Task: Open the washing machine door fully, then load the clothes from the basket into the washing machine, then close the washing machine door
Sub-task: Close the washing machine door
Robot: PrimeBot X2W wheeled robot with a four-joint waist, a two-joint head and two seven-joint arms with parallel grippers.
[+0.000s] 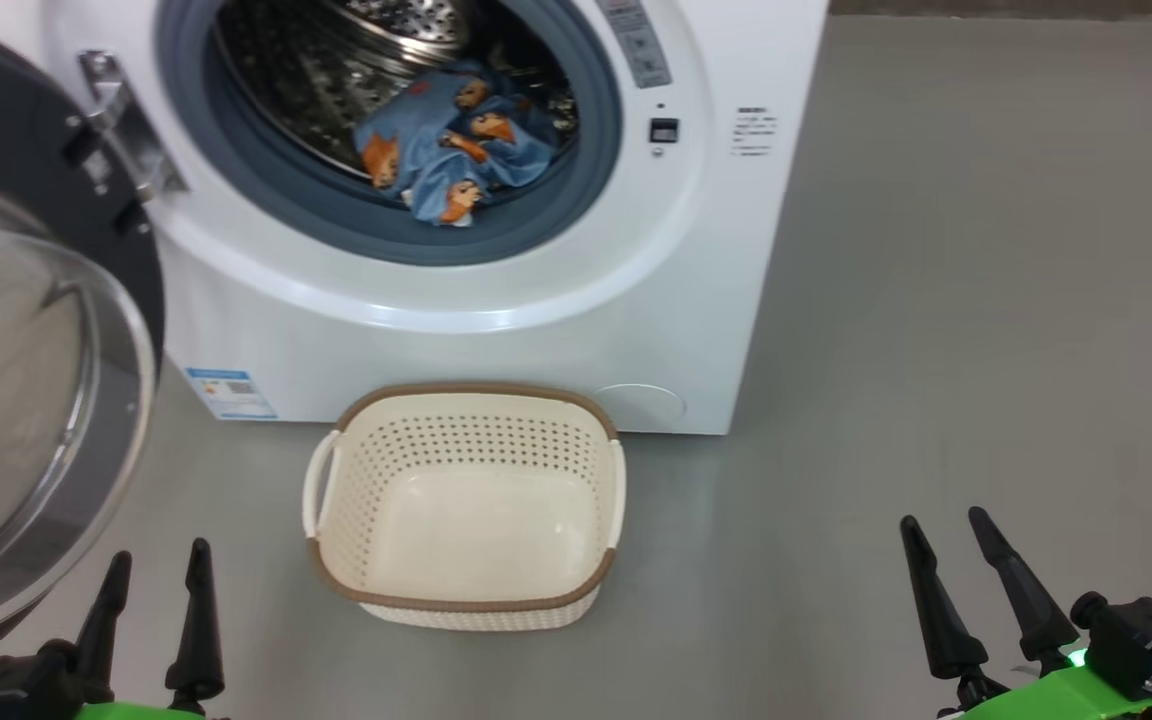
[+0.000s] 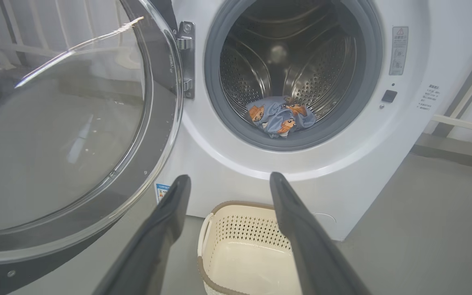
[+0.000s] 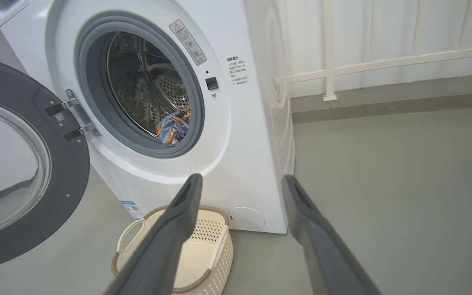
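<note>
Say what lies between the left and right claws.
In the head view, the empty basket stands on the grey floor between the left claw and the right claw; the rest is bare floor.

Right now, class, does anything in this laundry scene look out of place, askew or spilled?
Only slightly: the clothes sit far forward, one corner seemingly on the grey door seal. Nothing spilled.

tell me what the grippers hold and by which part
Nothing: left gripper and right gripper are open and empty; the clothes lie in the drum.
</note>
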